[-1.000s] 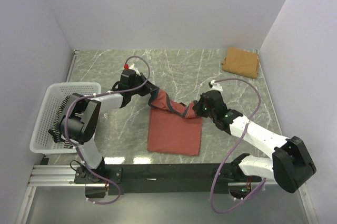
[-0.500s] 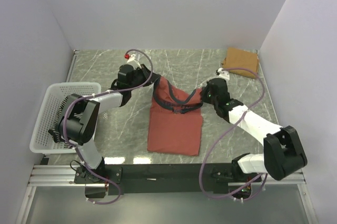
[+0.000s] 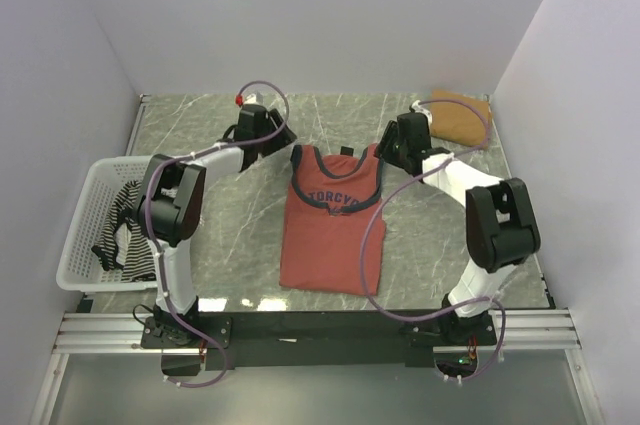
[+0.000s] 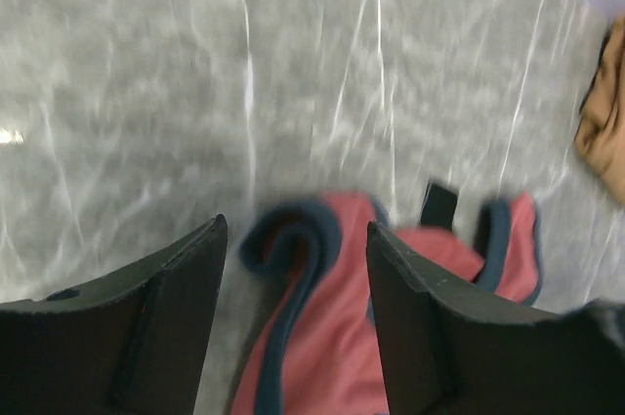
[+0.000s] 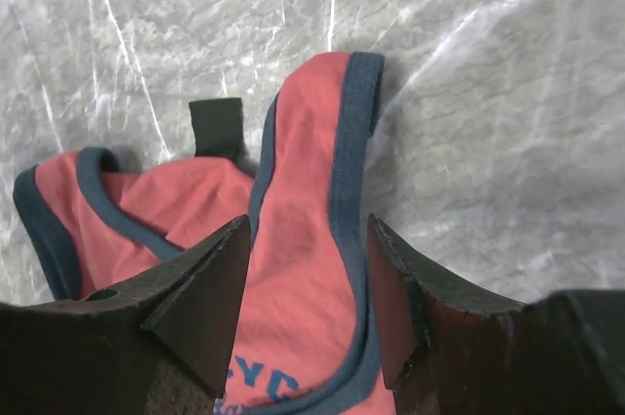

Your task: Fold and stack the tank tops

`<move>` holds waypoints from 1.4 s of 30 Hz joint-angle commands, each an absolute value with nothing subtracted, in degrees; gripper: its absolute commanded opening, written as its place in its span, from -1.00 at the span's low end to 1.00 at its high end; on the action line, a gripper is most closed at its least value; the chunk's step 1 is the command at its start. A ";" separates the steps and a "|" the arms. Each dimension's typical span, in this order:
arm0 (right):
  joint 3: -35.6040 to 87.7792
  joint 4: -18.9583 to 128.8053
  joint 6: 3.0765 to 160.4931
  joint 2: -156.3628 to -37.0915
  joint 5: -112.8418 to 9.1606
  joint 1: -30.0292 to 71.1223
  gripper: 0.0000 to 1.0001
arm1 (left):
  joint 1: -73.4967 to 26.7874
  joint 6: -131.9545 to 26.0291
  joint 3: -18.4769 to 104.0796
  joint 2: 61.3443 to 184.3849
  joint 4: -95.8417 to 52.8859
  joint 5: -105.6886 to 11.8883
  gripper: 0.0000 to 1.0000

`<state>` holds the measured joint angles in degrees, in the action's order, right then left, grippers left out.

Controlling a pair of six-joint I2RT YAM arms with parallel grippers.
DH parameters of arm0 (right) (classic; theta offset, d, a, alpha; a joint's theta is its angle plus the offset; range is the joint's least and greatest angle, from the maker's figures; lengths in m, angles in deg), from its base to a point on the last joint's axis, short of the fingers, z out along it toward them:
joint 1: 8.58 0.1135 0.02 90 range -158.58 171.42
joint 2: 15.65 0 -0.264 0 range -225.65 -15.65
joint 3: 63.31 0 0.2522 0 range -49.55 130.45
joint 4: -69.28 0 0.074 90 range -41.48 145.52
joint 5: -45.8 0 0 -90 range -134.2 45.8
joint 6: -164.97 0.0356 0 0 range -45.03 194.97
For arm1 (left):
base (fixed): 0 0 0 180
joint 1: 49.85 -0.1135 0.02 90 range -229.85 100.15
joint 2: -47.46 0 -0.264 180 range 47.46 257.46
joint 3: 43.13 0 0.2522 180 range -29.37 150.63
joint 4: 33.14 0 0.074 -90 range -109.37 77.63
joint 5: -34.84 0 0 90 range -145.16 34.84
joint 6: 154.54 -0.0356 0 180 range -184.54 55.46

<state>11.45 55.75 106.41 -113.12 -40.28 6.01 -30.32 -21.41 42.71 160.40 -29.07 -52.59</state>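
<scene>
Grey marbled tabletop (image 3: 220, 235) fills the overhead view, with white walls on three sides. At centre lies the rust-red tank top (image 3: 331, 245), sides folded in to the middle, chest print up, straps toward the top of the frame. My left gripper (image 3: 272, 133) sits at its upper left corner and my right gripper (image 3: 392, 152) at its upper right. Both pairs of fingers stand apart, clasping nothing. In the left wrist view a curled strap (image 4: 293, 249) lies on the marble between them. In the right wrist view a flat strap (image 5: 337, 142) lies between them. The tan tank top (image 3: 460, 118) lies folded at upper right. The striped tank top (image 3: 122, 230) is inside the white mesh basket (image 3: 88, 183) at left.
</scene>
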 commanded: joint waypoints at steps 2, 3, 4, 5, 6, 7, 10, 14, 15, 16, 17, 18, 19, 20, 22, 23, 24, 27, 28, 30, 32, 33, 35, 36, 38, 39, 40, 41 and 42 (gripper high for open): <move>18.83 49.11 108.01 -118.03 -41.74 4.69 0.17 | -31.92 -18.31 53.67 165.05 -19.91 -53.33 0.28; 19.53 48.93 108.37 -118.65 -42.26 4.43 0.18 | -31.92 -18.22 54.56 165.93 -19.55 -52.36 0.29; 19.88 49.19 108.54 -119.18 -43.40 4.17 0.18 | -32.19 -18.31 55.44 166.72 -19.55 -50.96 0.29; 20.32 48.93 109.07 -120.49 -43.67 3.73 0.18 | -32.36 -18.31 57.53 168.81 -18.51 -49.99 0.29; 21.63 48.41 109.33 -121.28 -43.59 3.55 0.18 | -32.54 -17.88 58.95 170.05 -16.49 -49.02 0.28; 22.17 47.53 109.68 -121.99 -43.93 3.29 0.18 | -32.97 -17.61 59.75 171.11 -15.86 -47.79 0.28; 22.17 48.05 110.91 -122.79 -46.92 2.67 0.17 | -33.33 -15.86 59.76 173.05 -17.34 -43.22 0.26; 20.68 48.67 110.74 -121.03 -47.89 2.49 0.16 | -33.77 -12.34 57.05 171.92 -18.58 -39.79 0.27; 20.68 48.14 110.57 -120.94 -47.80 2.58 0.16 | -33.94 -10.51 56.59 171.48 -18.41 -39.69 0.28; 20.59 47.88 110.39 -120.85 -47.72 2.58 0.16 | -34.12 -9.53 56.24 170.69 -18.23 -39.43 0.29; 20.50 47.87 110.39 -120.42 -47.72 2.58 0.16 | -34.12 -8.65 55.11 170.33 -18.93 -38.99 0.30; 19.98 48.13 110.39 -120.15 -47.63 2.41 0.16 | -34.12 -6.64 54.66 170.07 -18.93 -38.12 0.31; 19.71 48.22 110.56 -119.89 -47.71 2.49 0.16 | -34.12 -5.58 54.66 170.24 -18.93 -37.85 0.32; 19.28 48.40 110.65 -119.62 -47.72 2.49 0.16 | -34.12 -4.52 55.09 170.42 -17.63 -37.59 0.31; 19.18 48.05 110.74 -119.36 -47.80 2.32 0.16 | -34.21 -1.53 55.27 170.16 -15.26 -37.84 0.30; 19.18 47.87 110.65 -119.27 -47.89 2.32 0.15 | -34.21 -0.65 54.66 169.46 -13.16 -39.15 0.30; 19.01 47.79 110.65 -119.27 -47.89 2.32 0.15 | -34.30 1.01 53.70 168.58 -13.05 -41.78 0.31; 17.87 48.22 110.74 -118.39 -47.89 1.79 0.15 | -34.39 4.00 51.06 165.24 -11.30 -43.99 0.32; 17.60 48.40 110.92 -118.04 -48.07 1.70 0.15 | -34.39 4.53 50.44 164.45 -11.03 -44.09 0.32; 17.16 48.49 110.92 -117.78 -48.24 1.44 0.15 | -34.38 6.63 49.74 163.65 -10.93 -44.09 0.39; 16.81 48.49 111.00 -117.51 -48.33 1.09 0.15 | -34.39 8.22 47.98 162.77 -11.64 -43.91 0.40; 16.64 48.57 111.09 -117.34 -48.42 1.00 0.14 | -34.39 9.88 47.19 162.51 -13.29 -43.65 0.40; 16.02 48.93 111.18 -116.90 -48.59 0.82 0.14 | -34.39 11.30 45.96 162.77 -14.18 -42.68 0.42; 15.93 49.19 111.18 -116.81 -48.68 0.82 0.14 | -34.39 12.44 45.61 162.94 -14.88 -42.16 0.43; 15.93 49.10 111.18 -116.81 -49.03 0.65 0.13 | -34.39 13.85 44.38 164.00 -18.22 -40.05 0.44; 15.84 49.10 111.18 -116.90 -49.12 0.56 0.12 | -34.39 14.99 44.29 164.52 -18.93 -39.44 0.43; 15.76 49.28 111.18 -116.81 -49.30 0.65 0.12 | -34.39 15.52 44.46 165.83 -18.93 -39.08 0.43; 15.50 49.28 111.09 -116.81 -49.30 0.65 0.12 | -34.39 16.05 44.46 166.46 -21.46 -38.21 0.42; 15.41 49.45 111.27 -116.81 -49.38 0.65 0.12 | -34.39 17.36 44.29 166.90 -22.18 -37.85 0.41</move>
